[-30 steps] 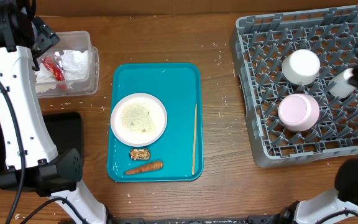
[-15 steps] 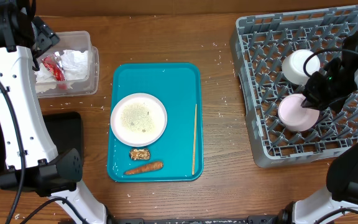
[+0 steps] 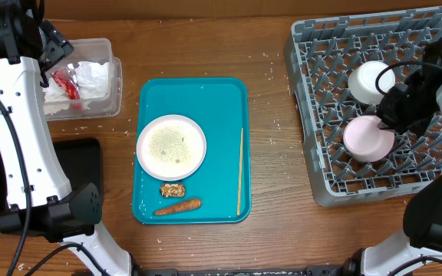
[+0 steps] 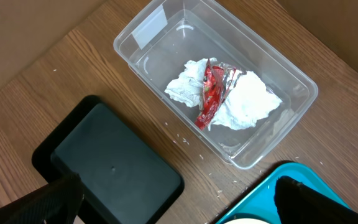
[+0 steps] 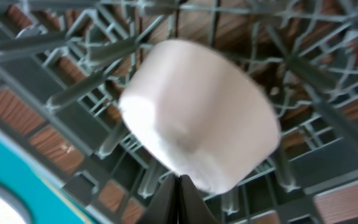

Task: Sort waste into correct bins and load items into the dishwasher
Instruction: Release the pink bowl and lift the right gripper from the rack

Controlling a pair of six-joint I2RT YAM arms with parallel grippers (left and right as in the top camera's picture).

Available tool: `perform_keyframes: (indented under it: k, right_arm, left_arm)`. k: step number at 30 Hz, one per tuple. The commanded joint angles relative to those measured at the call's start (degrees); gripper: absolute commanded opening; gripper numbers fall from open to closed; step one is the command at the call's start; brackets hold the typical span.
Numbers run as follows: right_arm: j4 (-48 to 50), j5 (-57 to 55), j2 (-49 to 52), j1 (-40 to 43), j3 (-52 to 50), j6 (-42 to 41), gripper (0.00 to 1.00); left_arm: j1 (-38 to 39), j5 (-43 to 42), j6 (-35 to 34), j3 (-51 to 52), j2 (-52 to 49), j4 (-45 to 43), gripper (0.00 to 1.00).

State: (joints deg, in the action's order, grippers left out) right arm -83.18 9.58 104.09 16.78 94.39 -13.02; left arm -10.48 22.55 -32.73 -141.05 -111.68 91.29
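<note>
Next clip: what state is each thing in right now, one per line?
Clear tub: holds napkin and red wrapper.
Black tray: bare.
White plate: on teal tray, speckled with rice.
Pink bowl: in dish rack.
White bowl: in dish rack.
Left gripper: open, above clear tub.
Right gripper: shut, over dish rack.

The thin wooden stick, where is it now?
In the overhead view, the thin wooden stick lies inside the teal rectangular tray, along its right edge, right of the round white plate.
</note>
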Motion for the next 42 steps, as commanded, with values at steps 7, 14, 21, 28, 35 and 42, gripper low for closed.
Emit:
perform_keyframes:
  k: [7, 14, 21, 28, 35, 42]
  right_arm:
    - [-0.7, -0.5, -0.5, -0.8, -0.3, 0.3, 0.04]
    - [0.3, -0.7, -0.5, -0.8, -1.3, -0.5, 0.04]
    - [3.2, -0.6, -0.5, -0.8, -6.1, -0.5, 0.04]
    - [4.0, -7.5, -0.5, -0.6, -5.9, -0.8, 0.04]
    - [3.0, -15.3, -0.5, -0.5, -4.5, -3.5, 0.04]
    - [-6.8, -9.6, -2.4, -0.9, 8.2, -5.5, 0.04]
  left_arm:
    - [0.4, 0.3, -0.7, 0.0, -0.5, 0.0, 1.00]
    - [0.4, 0.3, -0.7, 0.0, -0.5, 0.0, 1.00]
    - [0.4, 0.3, -0.7, 0.0, -0.5, 0.0, 1.00]
    - [0.4, 0.3, -0.7, 0.0, -0.5, 0.0, 1.00]
    - [0.4, 0.3, -0.7, 0.0, -0.5, 0.0, 1.00]
    - [0.4, 0.3, -0.7, 0.0, -0.5, 0.0, 1.00]
